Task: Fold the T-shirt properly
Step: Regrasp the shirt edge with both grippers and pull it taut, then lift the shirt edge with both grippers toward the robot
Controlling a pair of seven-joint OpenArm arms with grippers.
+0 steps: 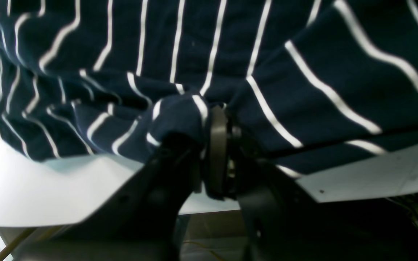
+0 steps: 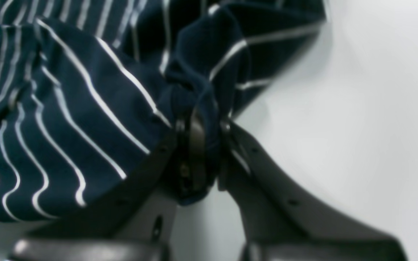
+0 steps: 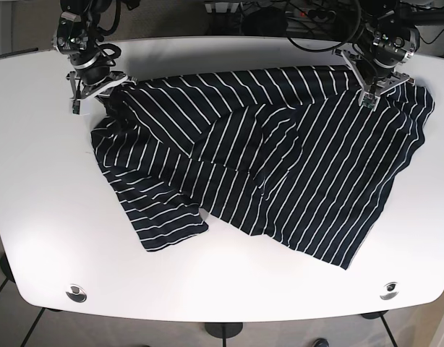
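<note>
1. The bench (image 3: 48, 238) is a wide white top with rounded corners that fills most of the base view. Bare surface shows along the left side, the lower edge and the far right.

2. The T-shirt (image 3: 280, 173) is navy with thin white stripes. It lies spread and rumpled across the middle and upper part of the bench, reaching from the upper left of the frame to the upper right. One lobe hangs toward the lower left and a larger flap runs down toward the lower right. Folds overlap near the centre, so the stripes run at several angles. The cloth is fairly smooth along its top edge between the pincers.

3. The left pincer (image 1: 214, 145) is at the upper right of the base view. In the left wrist view its two dark fingers are pressed together on a bunched fold of the T-shirt (image 1: 180, 116), with striped cloth wrapped over the tips. The bench edge shows pale just below the cloth there.

4. The right pincer (image 2: 200, 152) is at the upper left of the base view, at the corner of the garment. In the right wrist view it pinches a gathered ridge of the T-shirt (image 2: 194, 98) between its fingers. The fabric spreads to the left of the frame, and bare white bench lies to the right.
</note>
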